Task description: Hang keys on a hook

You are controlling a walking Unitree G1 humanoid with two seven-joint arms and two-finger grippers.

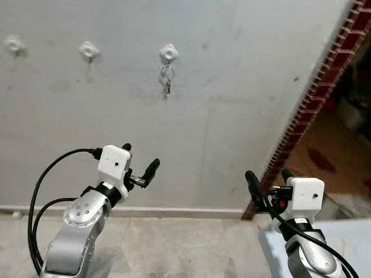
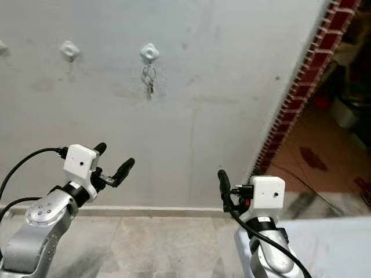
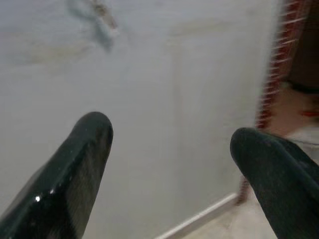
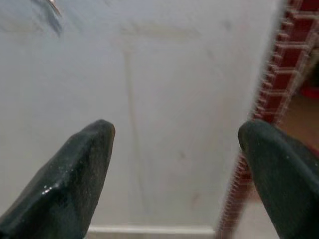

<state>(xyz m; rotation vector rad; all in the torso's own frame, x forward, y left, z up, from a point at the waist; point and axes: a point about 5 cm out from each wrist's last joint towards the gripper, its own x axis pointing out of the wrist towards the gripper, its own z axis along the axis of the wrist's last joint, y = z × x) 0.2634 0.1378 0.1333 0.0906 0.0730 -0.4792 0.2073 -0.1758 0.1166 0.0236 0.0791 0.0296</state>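
Hanging from the rightmost hook [image 1: 168, 53] of three white hooks on the pale grey wall [image 1: 232, 104], the keys [image 1: 167, 81] dangling on one ring just beneath it, touching the wall. Sitting bare to the left, the middle hook [image 1: 88, 50] and the far-left hook [image 1: 14, 44]. Reaching forward low on the left, well below the keys, the left gripper [image 1: 140, 164] spreading its two black fingers wide and holding nothing. Pointing at the wall low on the right, the right gripper [image 1: 268, 182] also splaying two fingers wide, gripping nothing. Running down the right side of the wall, one red brick edge [image 1: 316, 95], opening onto a reddish floor [image 1: 324, 150] beyond. Lying along the wall's foot, one pale baseboard [image 1: 174, 212] above grey floor tiles [image 1: 174, 243].
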